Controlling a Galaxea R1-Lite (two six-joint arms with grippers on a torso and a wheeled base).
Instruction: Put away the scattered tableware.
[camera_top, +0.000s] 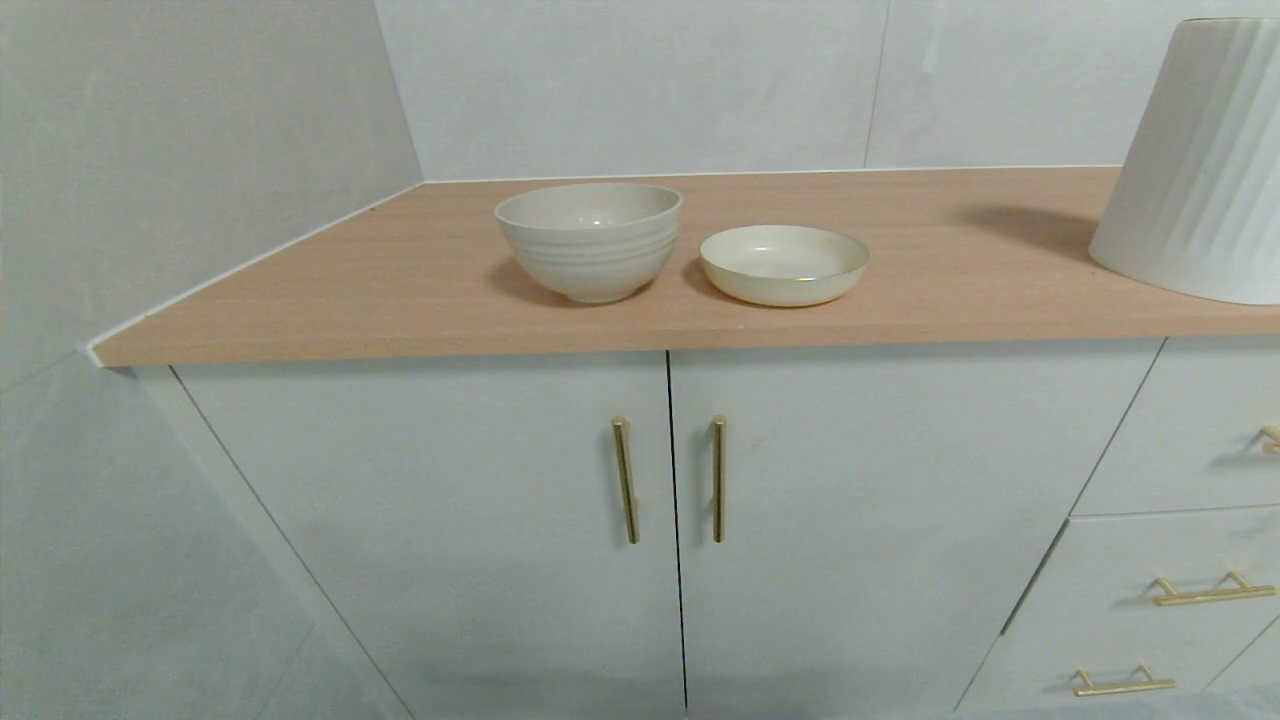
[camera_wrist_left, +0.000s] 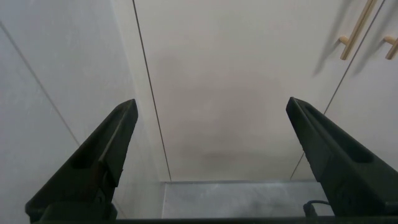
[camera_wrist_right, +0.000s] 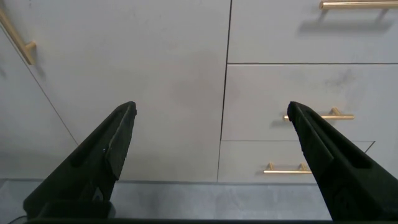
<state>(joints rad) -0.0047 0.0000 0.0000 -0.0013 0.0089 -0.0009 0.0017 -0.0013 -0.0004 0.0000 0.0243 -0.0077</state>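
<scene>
Two dishes, deep bowl (camera_top: 589, 240) and shallow bowl (camera_top: 784, 263), share the counter (camera_top: 980, 290); left pincer (camera_wrist_left: 211, 102) and right pincer (camera_wrist_right: 211, 106) gape empty.

Home kitchen: wood countertop (camera_top: 950, 290), white cabinets (camera_top: 450, 520), tiled wall (camera_top: 640, 80).

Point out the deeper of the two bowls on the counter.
The ribbed bowl, the left one. It stands taller, with ridged sides; the shallow dish beside it, on its right, is low and smooth.
</scene>
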